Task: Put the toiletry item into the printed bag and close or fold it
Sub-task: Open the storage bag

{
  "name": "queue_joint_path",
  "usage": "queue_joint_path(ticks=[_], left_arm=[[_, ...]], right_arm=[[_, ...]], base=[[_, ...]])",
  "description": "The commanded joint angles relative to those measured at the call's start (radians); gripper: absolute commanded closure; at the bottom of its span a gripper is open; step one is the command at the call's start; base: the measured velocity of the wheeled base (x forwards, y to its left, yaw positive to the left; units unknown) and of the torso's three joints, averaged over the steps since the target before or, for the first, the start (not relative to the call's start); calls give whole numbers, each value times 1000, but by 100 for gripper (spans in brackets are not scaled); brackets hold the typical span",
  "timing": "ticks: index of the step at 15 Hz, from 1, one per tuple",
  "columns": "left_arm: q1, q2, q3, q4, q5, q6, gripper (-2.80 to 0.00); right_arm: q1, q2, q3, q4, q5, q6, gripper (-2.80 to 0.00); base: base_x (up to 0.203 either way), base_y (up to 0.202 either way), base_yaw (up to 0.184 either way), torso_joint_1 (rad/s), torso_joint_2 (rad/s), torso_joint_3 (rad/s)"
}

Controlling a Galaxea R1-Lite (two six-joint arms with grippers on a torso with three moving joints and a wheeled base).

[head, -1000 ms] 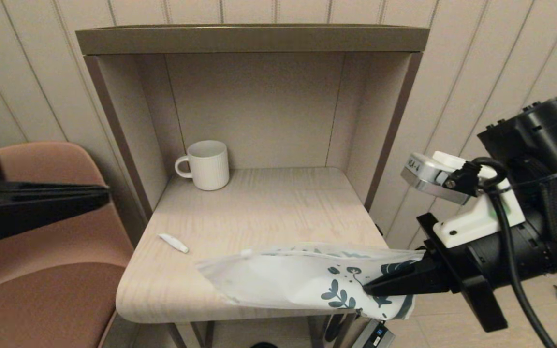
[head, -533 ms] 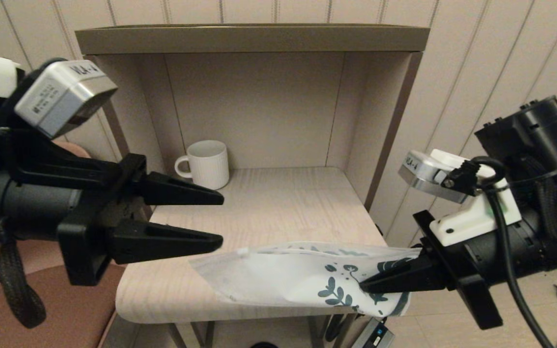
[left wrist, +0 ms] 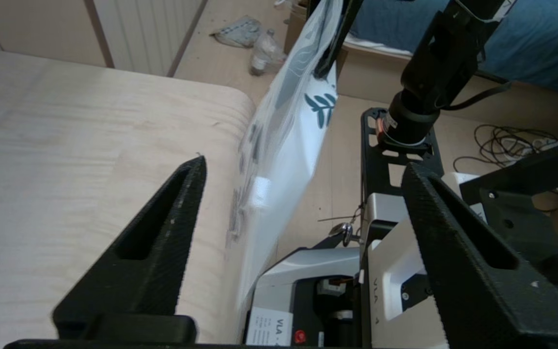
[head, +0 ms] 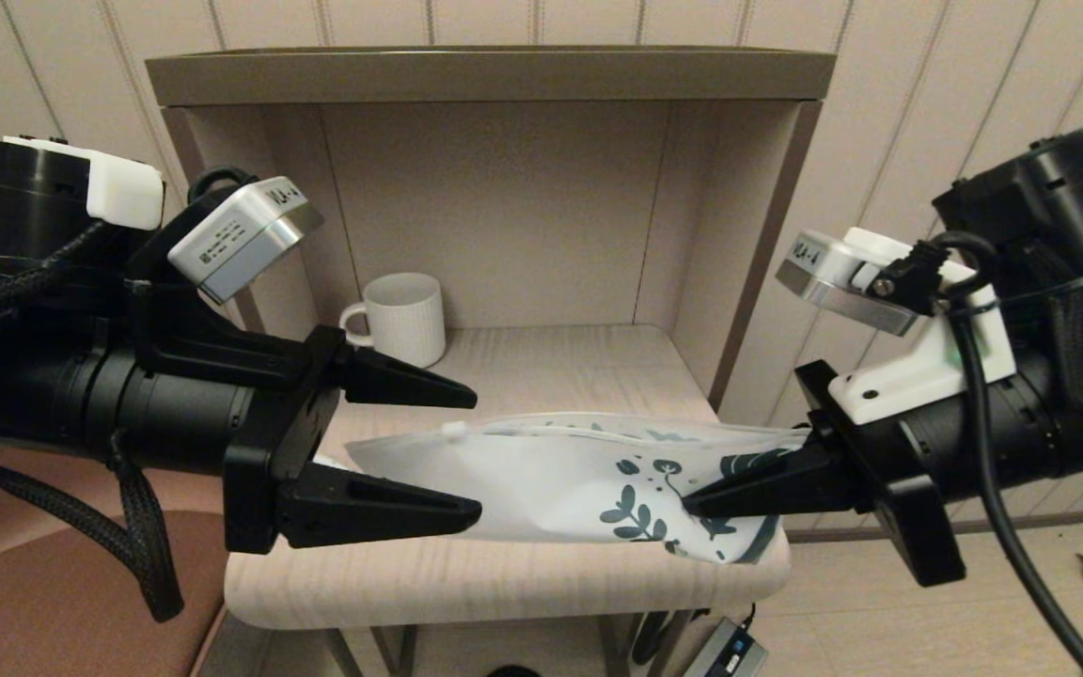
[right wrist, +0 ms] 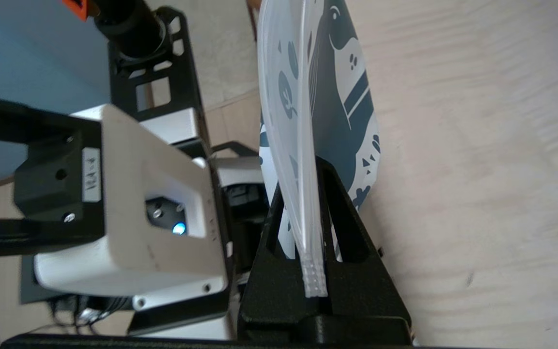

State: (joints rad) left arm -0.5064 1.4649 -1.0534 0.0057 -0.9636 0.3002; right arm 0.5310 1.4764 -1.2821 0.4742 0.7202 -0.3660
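Observation:
The printed bag (head: 551,475) hangs a little above the wooden table (head: 551,362), stretched sideways. My right gripper (head: 692,506) is shut on its leaf-printed end. In the right wrist view the bag's ribbed zip edge (right wrist: 308,232) is pinched between the black fingers (right wrist: 342,228). My left gripper (head: 478,454) is open, one finger above and one below the bag's plain white end. The left wrist view shows the bag (left wrist: 284,145) and its white slider (left wrist: 261,186) in the gap between the jaws, touching neither finger. The toiletry item is hidden behind my left arm.
A white ribbed mug (head: 405,320) stands at the back left of the table inside the shelf niche. Niche walls rise on both sides and a top board (head: 494,75) runs overhead. A brown chair (head: 24,602) stands left of the table.
My left arm swung in from the left and its jaws opened around the bag's free end. The right gripper raised the bag off the table and kept its grip.

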Motion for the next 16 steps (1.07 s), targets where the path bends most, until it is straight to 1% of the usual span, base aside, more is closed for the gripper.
queue_joint_path(ticks=[1,6,14,15,16], left_arm=[[0,-2,3,0,-6,2,-280],[0,6,-8,-3,-4,4,-280],[0,0,13,-7,-3,4,-280],[0,-2,13,-12,-3,4,0],[0,-2,9,-12,-3,4,0]], right_arm=[[0,-1,-14,14,4,-2,0],[0,-1,-14,18,4,-2,0],[1,-2,-26,18,4,-1,0],[1,-2,-26,18,5,-1,0],[1,-2,-26,18,5,-1,0]], base=[[0,0,0,0,0,0],[0,0,0,0,0,0],[0,0,0,0,0,0],[0,0,0,0,0,0],[0,0,0,0,0,0]])
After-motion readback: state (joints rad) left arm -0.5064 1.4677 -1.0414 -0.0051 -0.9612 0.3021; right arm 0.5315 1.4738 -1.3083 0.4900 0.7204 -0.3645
